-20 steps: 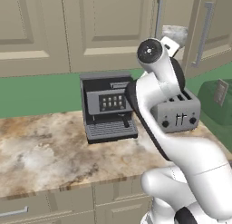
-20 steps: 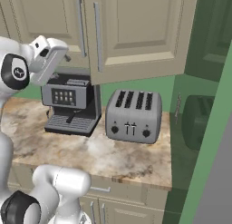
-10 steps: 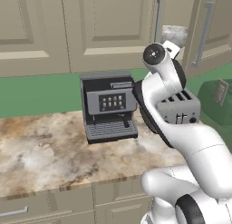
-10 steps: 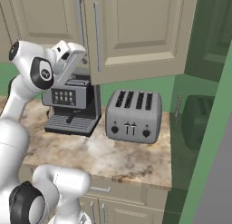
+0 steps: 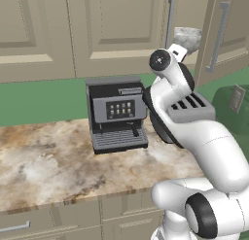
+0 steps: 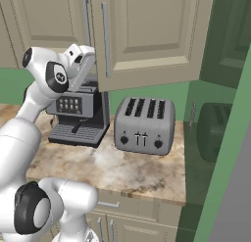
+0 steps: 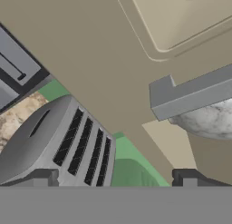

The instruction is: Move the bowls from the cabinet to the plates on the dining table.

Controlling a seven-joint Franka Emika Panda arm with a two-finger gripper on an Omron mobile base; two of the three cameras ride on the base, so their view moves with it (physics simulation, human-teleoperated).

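A pale marbled bowl (image 5: 187,37) sits on the shelf of the beige cabinet (image 5: 116,30), behind a door (image 5: 232,25) that stands ajar. My gripper (image 7: 117,178) is raised in front of the cabinet, just below and left of that bowl, and it is open with nothing between its fingertips (image 7: 45,177). In the hand view the bowl (image 7: 208,121) shows at the right, partly hidden by a silver bar handle (image 7: 195,94). In the right base view my hand (image 6: 83,59) is close to the door handles (image 6: 105,40). The plates and the dining table are out of view.
A black coffee machine (image 5: 116,115) and a silver toaster (image 6: 144,124) stand on the marbled counter (image 5: 44,161) under the cabinet. My arm hides part of the toaster in the left base view. A green wall closes the right side.
The arm has swung forward, carrying the hand closer to the cabinet doors. The gripper has stayed open.
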